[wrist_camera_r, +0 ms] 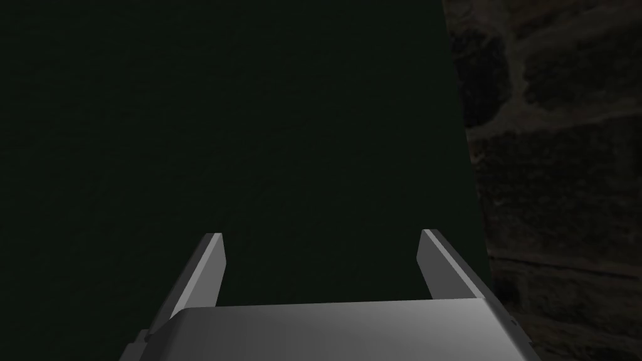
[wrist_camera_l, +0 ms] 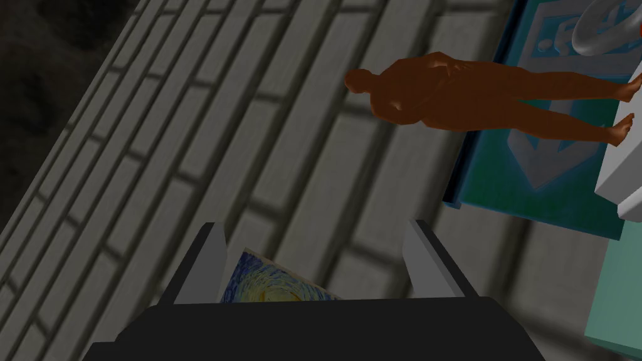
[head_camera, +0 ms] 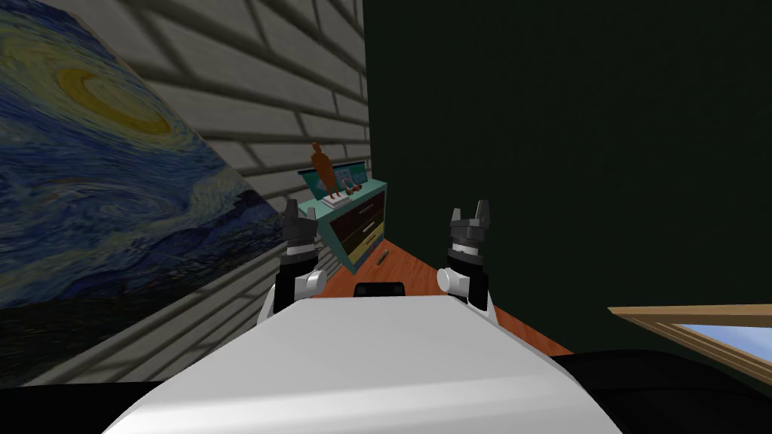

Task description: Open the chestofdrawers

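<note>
Teal chest of drawers (head_camera: 360,220) with dark and yellow fronts, grey brick wall (head_camera: 249,113) behind it, brown human figurine (head_camera: 323,169) on top, left gripper (head_camera: 300,212) and right gripper (head_camera: 469,211) well short of it, both spread wide, empty.

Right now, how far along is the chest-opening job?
Done: nothing yet. The chest of drawers ahead by the brick wall looks fully shut.
In hand: nothing. The left hand and right hand are both open and empty, raised well short of it.
Left: close in, grasp the front, pull it open.
</note>
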Robot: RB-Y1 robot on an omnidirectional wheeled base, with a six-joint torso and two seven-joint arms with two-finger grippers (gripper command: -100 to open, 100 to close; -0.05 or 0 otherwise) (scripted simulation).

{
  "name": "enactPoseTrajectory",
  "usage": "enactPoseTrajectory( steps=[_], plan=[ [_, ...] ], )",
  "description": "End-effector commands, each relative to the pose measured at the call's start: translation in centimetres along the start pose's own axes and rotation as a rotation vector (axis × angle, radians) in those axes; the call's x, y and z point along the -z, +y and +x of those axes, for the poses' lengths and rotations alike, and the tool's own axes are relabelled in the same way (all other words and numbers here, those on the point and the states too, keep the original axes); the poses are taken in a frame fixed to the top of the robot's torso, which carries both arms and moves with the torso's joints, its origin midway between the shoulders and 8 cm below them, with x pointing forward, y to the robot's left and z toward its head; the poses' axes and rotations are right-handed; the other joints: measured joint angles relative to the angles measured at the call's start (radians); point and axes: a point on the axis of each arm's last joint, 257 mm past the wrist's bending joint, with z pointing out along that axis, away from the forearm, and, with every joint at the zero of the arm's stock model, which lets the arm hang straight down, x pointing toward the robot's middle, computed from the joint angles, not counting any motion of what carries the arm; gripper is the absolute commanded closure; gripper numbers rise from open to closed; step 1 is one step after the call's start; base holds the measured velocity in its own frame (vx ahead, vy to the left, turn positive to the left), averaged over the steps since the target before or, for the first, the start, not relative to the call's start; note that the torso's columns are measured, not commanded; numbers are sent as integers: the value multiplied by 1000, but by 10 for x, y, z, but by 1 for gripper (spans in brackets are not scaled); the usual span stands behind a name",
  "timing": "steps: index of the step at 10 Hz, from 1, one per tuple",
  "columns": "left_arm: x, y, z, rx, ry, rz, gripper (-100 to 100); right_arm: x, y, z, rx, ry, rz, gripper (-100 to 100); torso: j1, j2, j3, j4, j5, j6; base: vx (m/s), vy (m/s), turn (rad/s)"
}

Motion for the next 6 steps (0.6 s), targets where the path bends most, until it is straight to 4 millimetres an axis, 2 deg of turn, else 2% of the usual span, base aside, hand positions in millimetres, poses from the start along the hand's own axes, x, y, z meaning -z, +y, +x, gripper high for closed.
enactPoseTrajectory(
  steps=[1,6],
  plan=[
    [0,0,0,0,0,0,0,0,0,0,0,0,0,0,0,40,-82,41,0,0,0,0,0],
    [0,0,0,0,0,0,0,0,0,0,0,0,0,0,0,396,-792,396,0,0,0,0,0]
  ],
)
